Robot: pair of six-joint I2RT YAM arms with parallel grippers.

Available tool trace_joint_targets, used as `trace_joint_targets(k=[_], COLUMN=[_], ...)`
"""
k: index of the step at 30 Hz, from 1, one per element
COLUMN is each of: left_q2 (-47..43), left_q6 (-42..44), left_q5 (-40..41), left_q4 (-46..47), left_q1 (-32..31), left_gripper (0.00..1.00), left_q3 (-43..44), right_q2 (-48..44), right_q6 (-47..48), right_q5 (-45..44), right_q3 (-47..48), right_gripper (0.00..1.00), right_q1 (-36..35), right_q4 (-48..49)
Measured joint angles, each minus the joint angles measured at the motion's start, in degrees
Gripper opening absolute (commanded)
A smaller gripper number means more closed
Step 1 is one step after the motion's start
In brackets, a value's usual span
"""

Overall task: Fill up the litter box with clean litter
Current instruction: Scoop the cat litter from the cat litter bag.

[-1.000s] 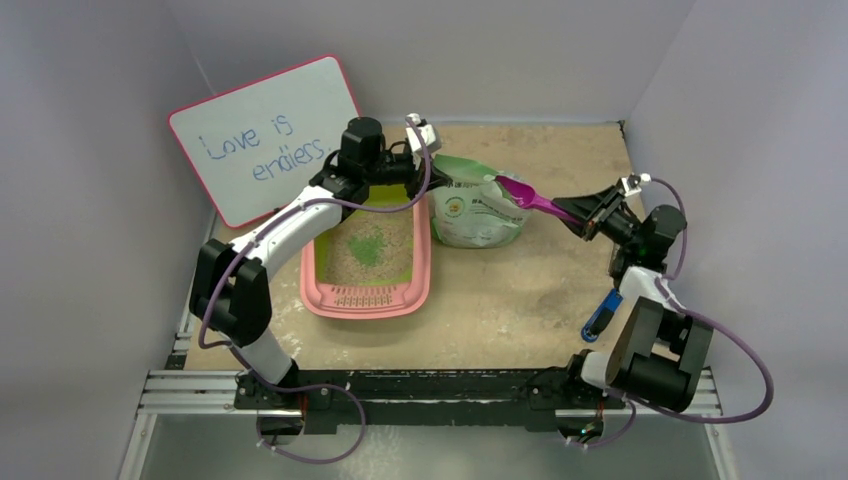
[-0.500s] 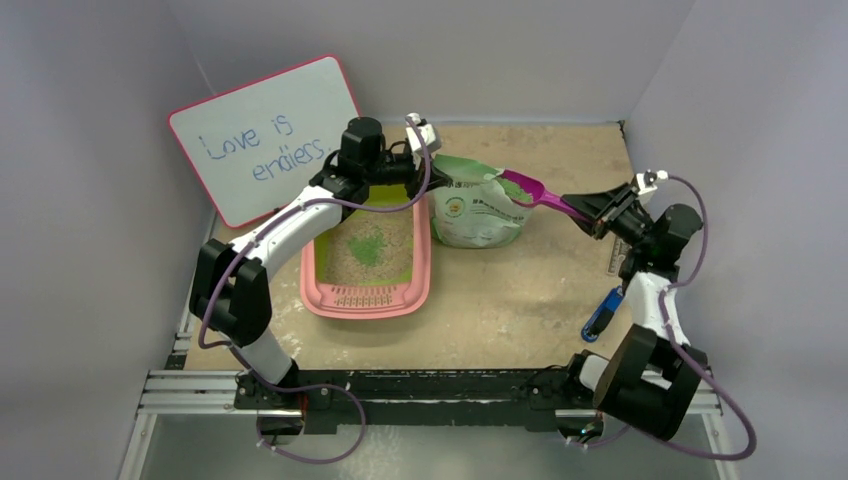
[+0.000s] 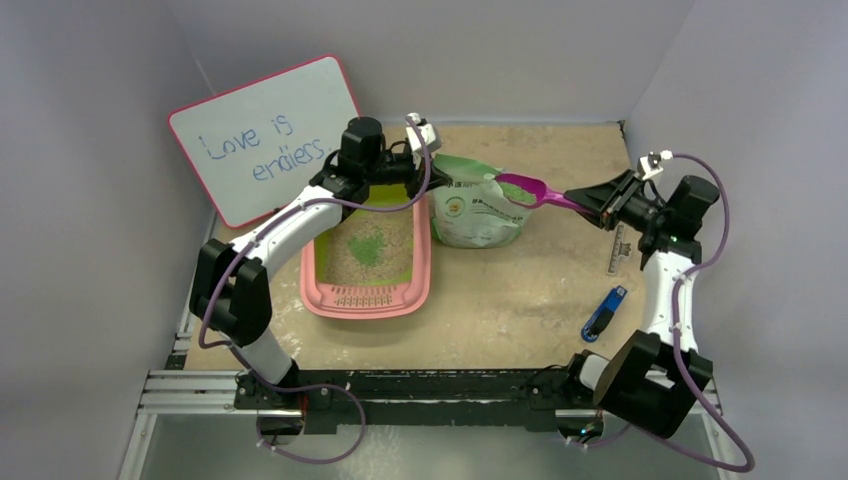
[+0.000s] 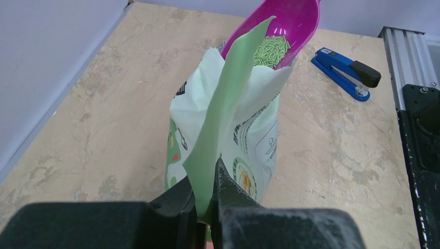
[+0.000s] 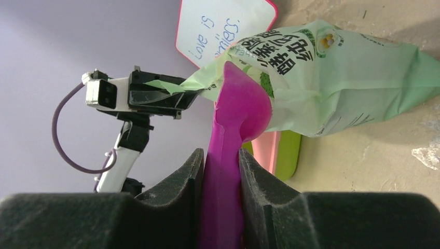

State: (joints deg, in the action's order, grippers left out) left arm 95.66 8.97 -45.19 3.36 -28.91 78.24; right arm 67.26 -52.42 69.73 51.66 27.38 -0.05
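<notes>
R gripper (image 5: 220, 158): part-closed, jaws clamped on both sides of scoop handle. Grip sits low on handle, so bowl reaches well out ahead of fingers.
Scoop (image 3: 530, 190): pink, bowl up, approx level, straight ahead of R hand at bag mouth. Level prob. so load doesn't spill.
Clean litter (image 4: 272, 49): small heap of green pellets in scoop bowl, just past R fingertips; more sits in box, farther on.
Bag (image 3: 475, 215): pale green, upright, touching or just beyond scoop tip, mouth open toward R hand.
Stapler (image 3: 603, 312): blue, on table (image 3: 520, 300) below R hand, toward arm base. Apart from everything, not in the way.
L gripper (image 4: 206, 179): closed tight on bag's top flap, far side of bag from R hand. Prob. keeps bag standing + mouth open so scoop can get in and out.
Litter box (image 3: 366, 298): pink tray past bag, right beside it, well apart from R hand. Holds beige grains (image 3: 340, 262) w/ green patch (image 3: 365, 248) mid-tray. Box close to bag = short carry.
Whiteboard (image 3: 265, 140): farthest from R hand, leaning at wall behind box; no part in job.
Step (my read): scoop loaded, next = carry across bag to box & tip. Box far from full, so more trips needed.
Risk: bowl tilts en route, pellets end up on table.
</notes>
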Motion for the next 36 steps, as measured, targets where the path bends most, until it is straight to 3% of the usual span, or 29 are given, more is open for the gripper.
trace_joint_targets(k=[4,10,18,23,30,36], left_q2=[0.0,0.02,0.09,0.09,0.09,0.09], left_q6=[0.0,-0.39,-0.39,-0.37,-0.22,0.28], left_q5=[-0.04,-0.39,-0.66,-0.68,-0.63,-0.55], left_q4=[0.0,0.0,-0.11,-0.26,-0.57,-0.9], left_q1=[0.0,0.0,-0.07,-0.11,-0.11,-0.17], left_gripper=[0.0,0.0,0.0,0.0,0.0,0.0], left_q3=[0.0,0.09,0.17,0.22,0.31,0.33], right_q2=[0.0,7.85,13.22,16.09,25.07,29.29], right_q6=[2.91,19.17,29.83,32.48,35.58,35.5], right_q5=[-1.07,-5.05,-15.02,-26.56,-46.99,-53.64], right_q3=[0.31,13.6,24.85,31.26,47.12,50.62], right_gripper=[0.0,0.0,0.0,0.0,0.0,0.0], right_q1=[0.0,-1.64,-12.98,-18.82,-31.67,-37.88], right_q4=[-3.41,-23.78,-37.09,-43.76,-54.49,-55.25])
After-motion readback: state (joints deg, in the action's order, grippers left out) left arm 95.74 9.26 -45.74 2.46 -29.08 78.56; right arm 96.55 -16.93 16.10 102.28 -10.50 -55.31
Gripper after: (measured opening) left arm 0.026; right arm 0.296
